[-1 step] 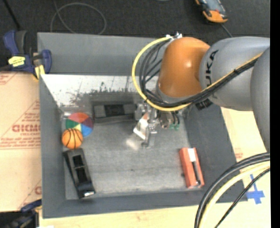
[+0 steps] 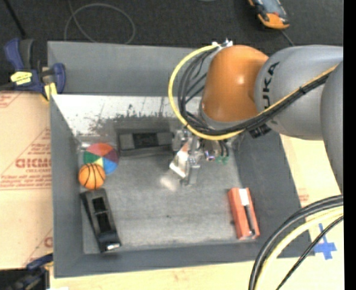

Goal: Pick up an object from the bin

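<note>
The claw (image 2: 187, 163) hangs low over the middle of the grey bin (image 2: 165, 222), under the arm's orange cover (image 2: 232, 83). I cannot tell whether it is apart or together. Nearest to it, a black oblong block (image 2: 142, 141) lies by the far wall. Its long axis runs left to right, and its right end points at the claw. At the left, a multicoloured ball (image 2: 102, 154) touches a small orange basketball (image 2: 92, 176). A second black piece (image 2: 100, 221) lies near-left and an orange-red bar (image 2: 243, 213) near-right, both running far to near.
</note>
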